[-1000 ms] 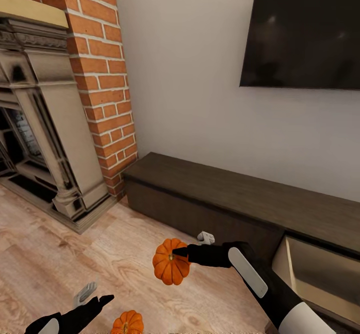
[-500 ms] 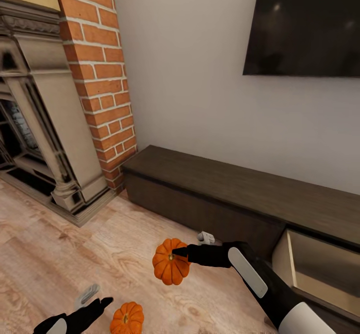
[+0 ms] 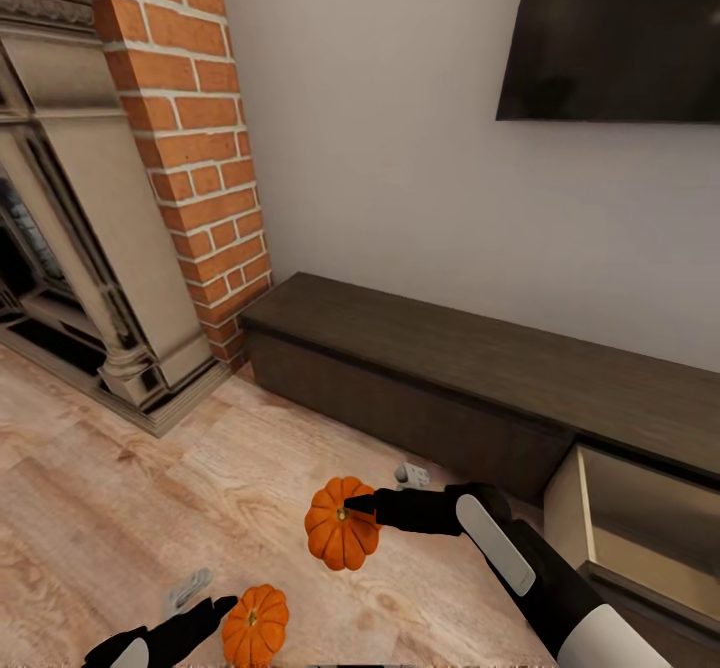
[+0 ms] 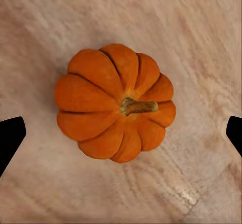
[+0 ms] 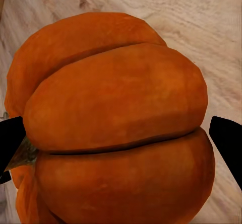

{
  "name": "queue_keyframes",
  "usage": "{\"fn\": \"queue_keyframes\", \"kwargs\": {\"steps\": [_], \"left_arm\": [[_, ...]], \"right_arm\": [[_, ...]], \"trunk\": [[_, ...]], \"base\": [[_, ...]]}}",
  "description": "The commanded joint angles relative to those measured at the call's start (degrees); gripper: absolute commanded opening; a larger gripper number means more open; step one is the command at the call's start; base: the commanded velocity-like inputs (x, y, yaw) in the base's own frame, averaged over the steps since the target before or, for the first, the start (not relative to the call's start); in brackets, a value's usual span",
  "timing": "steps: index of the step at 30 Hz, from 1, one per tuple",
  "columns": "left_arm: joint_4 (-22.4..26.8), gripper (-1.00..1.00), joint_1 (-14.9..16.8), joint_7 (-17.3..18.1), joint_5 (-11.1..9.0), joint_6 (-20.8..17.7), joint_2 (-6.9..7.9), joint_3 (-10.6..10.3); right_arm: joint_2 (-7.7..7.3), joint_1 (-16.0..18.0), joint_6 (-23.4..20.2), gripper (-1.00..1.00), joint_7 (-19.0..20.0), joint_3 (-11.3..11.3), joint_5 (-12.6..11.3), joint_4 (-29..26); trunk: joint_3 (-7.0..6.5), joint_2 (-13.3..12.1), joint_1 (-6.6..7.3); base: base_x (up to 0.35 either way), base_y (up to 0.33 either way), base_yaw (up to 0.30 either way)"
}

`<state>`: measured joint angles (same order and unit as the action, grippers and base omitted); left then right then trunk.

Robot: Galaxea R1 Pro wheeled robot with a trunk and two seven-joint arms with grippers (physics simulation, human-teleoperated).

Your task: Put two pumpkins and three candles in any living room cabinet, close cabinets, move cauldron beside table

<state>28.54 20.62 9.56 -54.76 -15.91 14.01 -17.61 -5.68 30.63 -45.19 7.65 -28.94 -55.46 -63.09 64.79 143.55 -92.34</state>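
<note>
Pumpkin in the right grip: one of the pumpkins hangs at lower centre of the head frame, above the wood floor; the right gripper has its fingers closed on it, and in the right wrist view the fruit bulges between both black tips
Second pumpkin: sits on the floor at the bottom edge of the head frame, just beside the left gripper; in the left wrist view it lies centred between the tips, stem up
Left fingers: spread wide, well apart from the fruit on both sides, gripping nothing
Cabinet: long dark unit along the wall, from centre to right of the head frame; one drawer stands pulled out at lower right, pale inside
Step in hand: likely reaching the left gripper down to the second pumpkin on the floor
Doing it well: judged from the layout, the left arm should lower over the floor pumpkin, keep a tip on each side of it, and close only once the fingers are low around the fruit so it does not roll out
Right arm pose: forearm rises from the lower right corner, wrist turned so the fingers point toward frame left, roughly level
Left arm pose: low at bottom left, fingers angled up and right toward the floor pumpkin
Risk: the held fruit could slip if the right grip loosens mid-reach
</note>
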Motion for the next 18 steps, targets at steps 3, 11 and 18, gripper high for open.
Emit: {"fn": "queue_keyframes", "kwargs": {"steps": [3, 11, 18], "left_arm": [[0.03, 1.0, 0.02, 0.02, -0.36, 0.72, -0.01, -0.23], [0.03, 1.0, 0.03, 0.02, -0.27, 1.38, -0.01, -0.23], [0.03, 1.0, 0.03, 0.02, -0.26, 1.4, -0.04, -0.23]], "right_arm": [[-0.04, 0.05, -0.11, -1.0, 0.17, -0.06, 0.17, -0.03], [-0.04, 0.05, -0.09, -1.0, 0.17, -0.06, 0.18, -0.01], [-0.04, 0.05, -0.08, -1.0, 0.17, -0.06, 0.18, -0.01]], "trunk": [[0.72, 0.06, -0.06], [2.49, 0.17, -0.27], [4.04, 0.27, -0.45]], "base": [[0.0, 0.0, 0.0], [0.0, 0.0, 0.0], [0.0, 0.0, 0.0]]}}
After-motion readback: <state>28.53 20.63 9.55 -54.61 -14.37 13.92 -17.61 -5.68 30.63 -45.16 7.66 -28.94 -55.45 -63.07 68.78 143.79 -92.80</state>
